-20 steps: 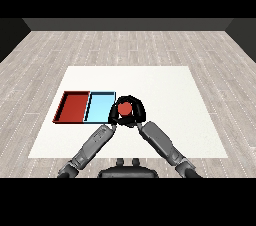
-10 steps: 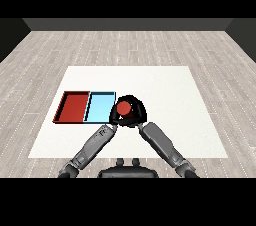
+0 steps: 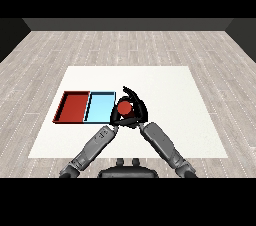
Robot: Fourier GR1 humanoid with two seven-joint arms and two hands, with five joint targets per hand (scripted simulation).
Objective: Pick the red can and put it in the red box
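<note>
The red can (image 3: 124, 107) stands upright just right of the light blue tray (image 3: 100, 108), held a little above the white table (image 3: 170, 90). My right hand (image 3: 138, 112) is opening around the can, its fingers arching over the can's far side and its thumb near the can's base. My left hand (image 3: 114, 117) sits low at the can's left, close to the blue tray's right edge; most of it is hidden. The red tray (image 3: 75, 107) lies directly left of the blue one and holds nothing.
The two trays touch side by side near the table's left front. Both forearms cross the table's front edge and converge under the can. Grey plank floor surrounds the table.
The can has stayed in about the same place. In the last half second my right hand's fingers began to open.
</note>
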